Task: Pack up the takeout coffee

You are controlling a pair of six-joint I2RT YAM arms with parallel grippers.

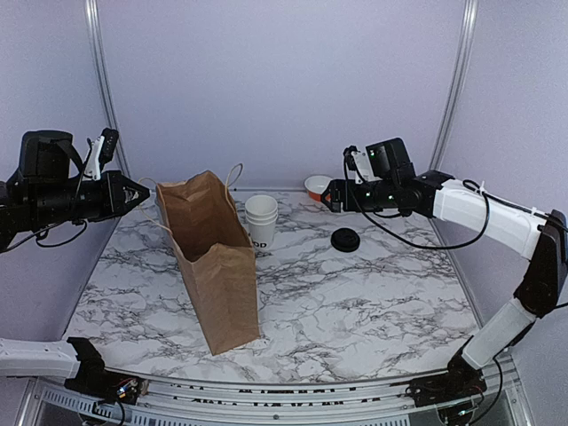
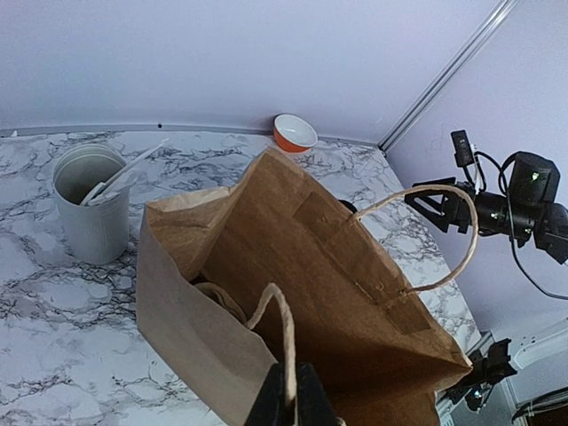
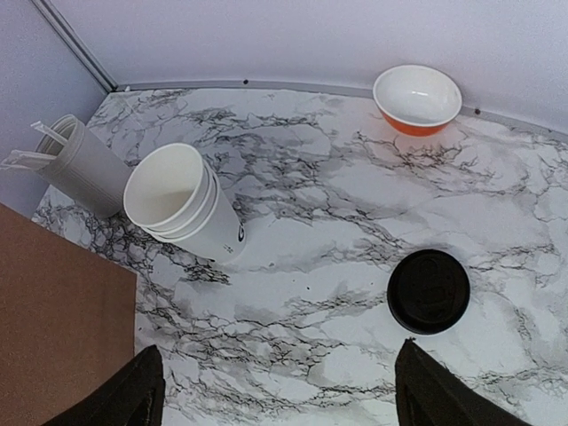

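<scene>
left tool (image 2: 293,395) pinches the twine handle (image 2: 283,327) of the brown bag (image 2: 333,266).

Cups (image 1: 261,217) stand just right of the bag (image 1: 217,266), lid (image 1: 345,239) farther right, bowl (image 1: 317,185) behind.

Seen from above, the paper bag (image 1: 213,257) wholly screens the utensil canister (image 2: 89,209) standing behind it. In the left wrist view the bag blocks the cups (image 3: 191,209). The left fingers (image 2: 312,404) at its near rim are cropped by the lower edge, and a curved shape (image 2: 222,302) inside it is too dim to identify. The right wrist view catches only a corner of the bag, lower left. The right fingers (image 3: 146,390) show only their tips, and the cups' lettering is mostly turned away.
</scene>
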